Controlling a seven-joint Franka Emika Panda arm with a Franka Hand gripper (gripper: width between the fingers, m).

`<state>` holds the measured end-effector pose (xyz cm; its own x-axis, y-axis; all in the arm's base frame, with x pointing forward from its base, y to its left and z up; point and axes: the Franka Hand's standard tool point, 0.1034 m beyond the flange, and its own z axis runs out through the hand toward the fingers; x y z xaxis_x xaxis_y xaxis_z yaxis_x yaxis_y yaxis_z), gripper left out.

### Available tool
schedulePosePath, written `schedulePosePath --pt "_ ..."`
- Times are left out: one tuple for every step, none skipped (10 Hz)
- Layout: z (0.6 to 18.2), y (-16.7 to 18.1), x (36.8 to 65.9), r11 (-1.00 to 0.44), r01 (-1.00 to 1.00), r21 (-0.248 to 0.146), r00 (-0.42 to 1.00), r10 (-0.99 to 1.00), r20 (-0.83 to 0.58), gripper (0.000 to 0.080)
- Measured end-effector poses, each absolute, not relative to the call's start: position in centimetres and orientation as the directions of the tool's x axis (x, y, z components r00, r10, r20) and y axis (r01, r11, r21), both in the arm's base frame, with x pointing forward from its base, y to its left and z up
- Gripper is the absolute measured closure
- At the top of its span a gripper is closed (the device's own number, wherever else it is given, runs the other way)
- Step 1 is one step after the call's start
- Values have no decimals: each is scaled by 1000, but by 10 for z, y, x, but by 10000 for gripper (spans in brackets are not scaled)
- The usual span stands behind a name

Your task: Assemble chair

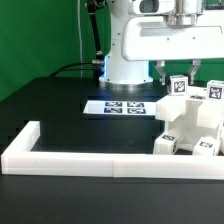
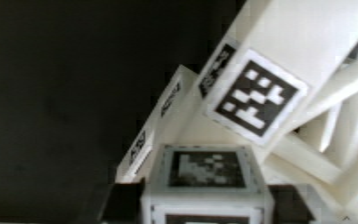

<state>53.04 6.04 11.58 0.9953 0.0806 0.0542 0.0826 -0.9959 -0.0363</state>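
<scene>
A: One gripper (image 1: 177, 72) is all you have to watch, and you can see it high at the exterior view's right, reaching down from the white arm (image 1: 150, 40) onto the cluster of chair parts (image 1: 190, 125).

B: How do the fingers stand?

A: Narrow. You see them drawn in close around the top of an upright tagged piece (image 1: 178, 88), so they look clamped on it. From the wrist camera you get the same piece end-on, a square tagged block (image 2: 202, 168) right under the lens, with dark finger pads (image 2: 126, 186) pressed at its sides.

B: And the rest of the chair?

A: You find it just beside that block: a slanted white frame with a large tag (image 2: 256, 95) leans against it, touching. In the exterior view the parts sit bunched together on the black table (image 1: 60, 110), behind the front stretch of the low white border wall (image 1: 80, 160).

B: Anything else near you?

A: The marker board (image 1: 125, 105) lies flat just beside the arm's base, a little apart from the chair parts.
</scene>
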Motion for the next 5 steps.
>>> schedulePosePath --pt "116 60 530 -997 64 -38 997 62 53 512" --pt "116 61 530 -998 58 -38 997 56 53 512" --pt "116 61 530 -998 -48 -46 998 -50 49 512" --pt "116 61 530 -993 -108 -49 993 -111 46 512" --pt "116 61 530 -985 -167 -52 985 -170 43 512"
